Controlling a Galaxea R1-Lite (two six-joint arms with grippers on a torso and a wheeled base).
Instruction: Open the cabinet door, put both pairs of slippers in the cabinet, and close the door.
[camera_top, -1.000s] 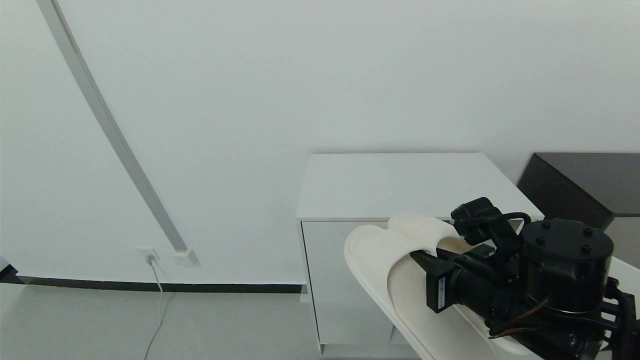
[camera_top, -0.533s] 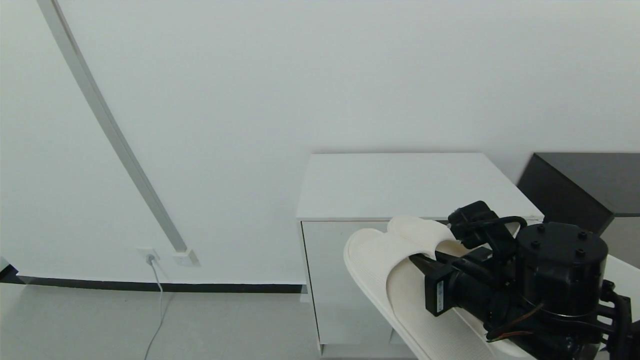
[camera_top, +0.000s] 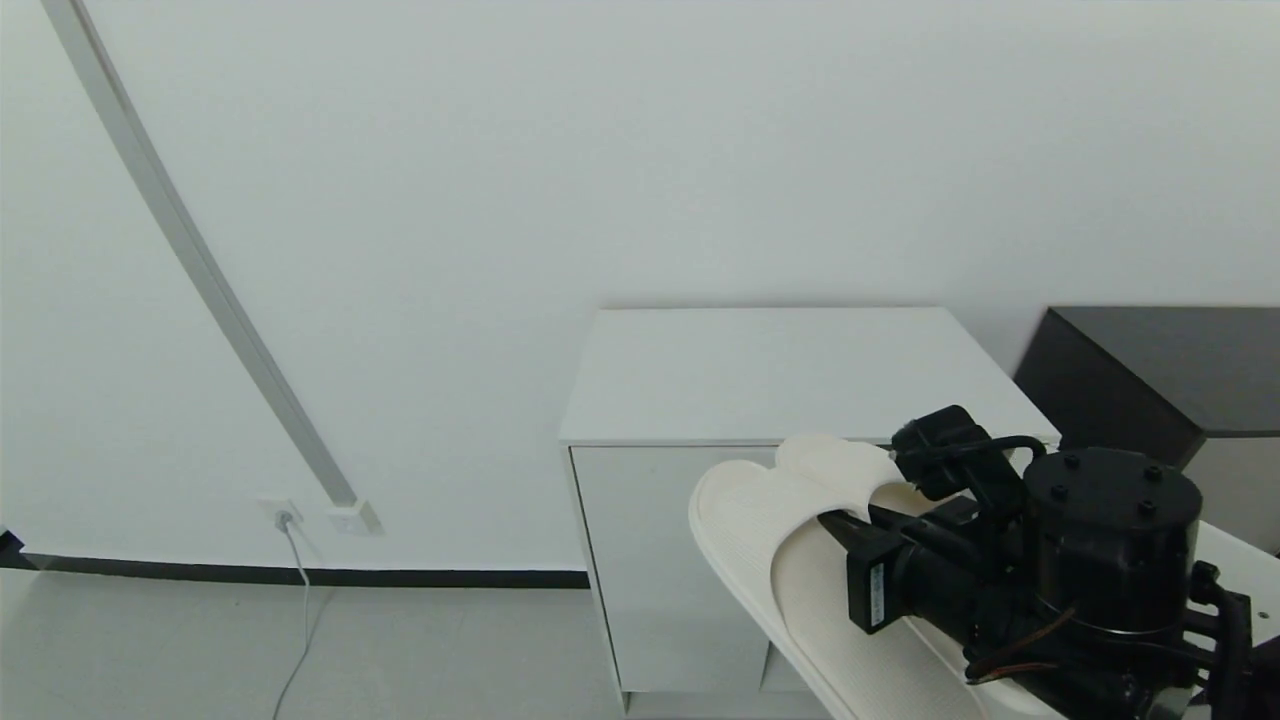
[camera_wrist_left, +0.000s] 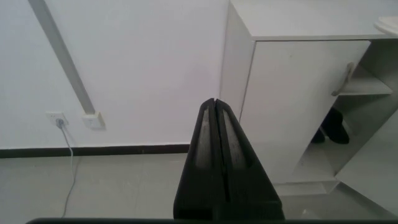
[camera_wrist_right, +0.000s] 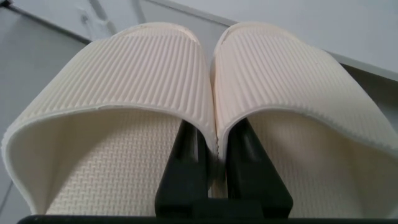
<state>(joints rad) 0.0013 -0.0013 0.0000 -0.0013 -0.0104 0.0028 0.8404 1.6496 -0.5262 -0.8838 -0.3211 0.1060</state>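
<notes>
Pinching a pair of cream slippers (camera_wrist_right: 149, 81) side by side in the right gripper (camera_wrist_right: 214, 149), up in the air just in front of the white cabinet (camera_top: 760, 370). Holding the left gripper (camera_wrist_left: 215, 134) pressed together on nothing, facing the cabinet, with one side open and a shelf (camera_wrist_left: 364, 87) inside
</notes>
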